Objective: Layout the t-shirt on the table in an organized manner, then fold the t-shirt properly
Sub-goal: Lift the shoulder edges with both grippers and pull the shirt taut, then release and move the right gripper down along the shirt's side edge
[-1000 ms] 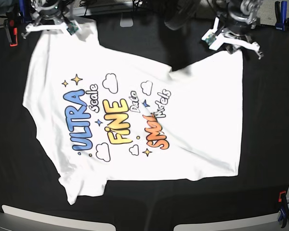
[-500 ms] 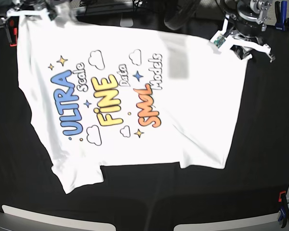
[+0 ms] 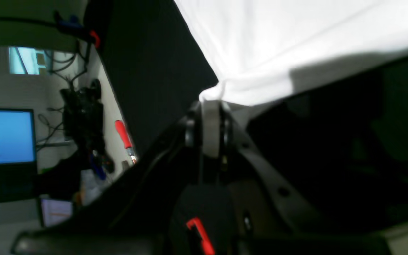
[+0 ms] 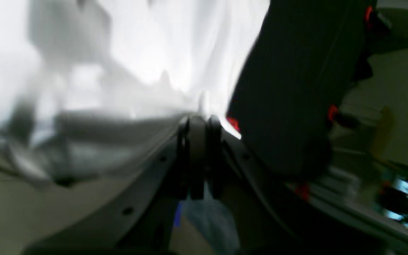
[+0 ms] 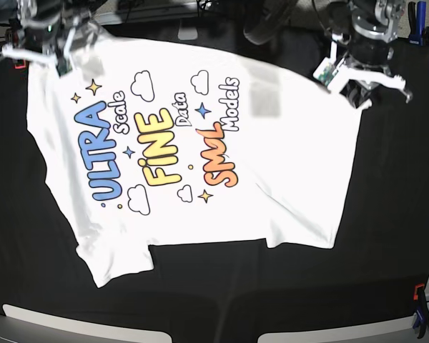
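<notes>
Now the t-shirt [image 5: 200, 157] is spread but still creased between both claws, pulled farther back; left claw [image 3: 209, 101] and right claw [image 4: 198, 113] each pinch an edge, so layout on the worktop [image 5: 393, 214] looks nearly done.

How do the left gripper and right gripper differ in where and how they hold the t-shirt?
The left gripper sits at the t-shirt's far corner on the base view's right; the right gripper is at the far corner on that view's left. The left wrist view shows cloth bunched sharply at the left gripper; the right wrist view is too blurred to show the right gripper's pinch clearly. Both are shut on the shirt's far edge above the table.
</notes>
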